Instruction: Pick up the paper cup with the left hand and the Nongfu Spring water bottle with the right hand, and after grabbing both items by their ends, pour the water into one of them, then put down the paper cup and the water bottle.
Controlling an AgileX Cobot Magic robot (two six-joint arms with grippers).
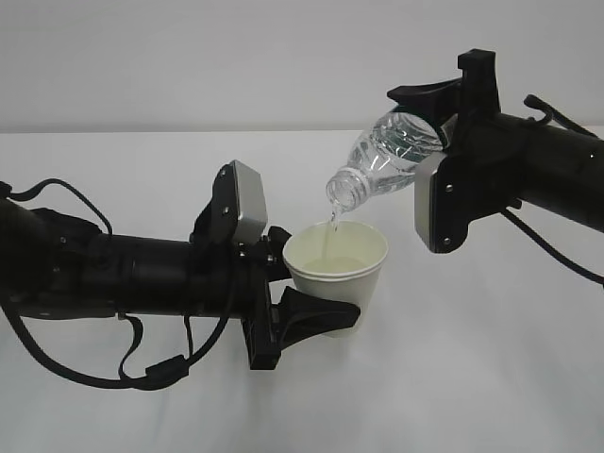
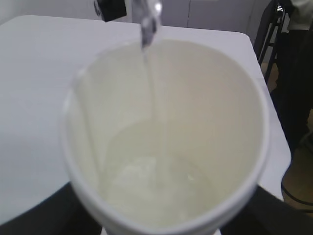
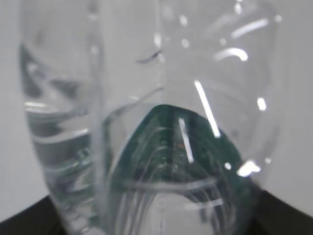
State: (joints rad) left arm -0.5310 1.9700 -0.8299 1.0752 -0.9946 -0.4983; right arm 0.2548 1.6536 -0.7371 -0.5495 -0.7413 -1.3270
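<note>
From the exterior view we are in the middle of the pour: the left hand (image 1: 316,304) has its fingers closed around the lower part of the paper cup (image 1: 337,267), held upright above the tabletop (image 1: 491,377), and the right hand (image 1: 444,109) grips the Nongfu Spring water bottle (image 1: 387,156) near its bottom end, tilted with its neck just above the cup's far rim. A thin stream of the water (image 1: 332,226) falls inside the rim, so we should keep the cup level and the tilt gentle. In the left wrist view the stream (image 2: 151,83) lands inside the cup (image 2: 166,147), which is only shallowly filled; we judge there is room. In the right wrist view the bottle (image 3: 146,122) fills the picture, so we cannot see how much water is left.
</note>
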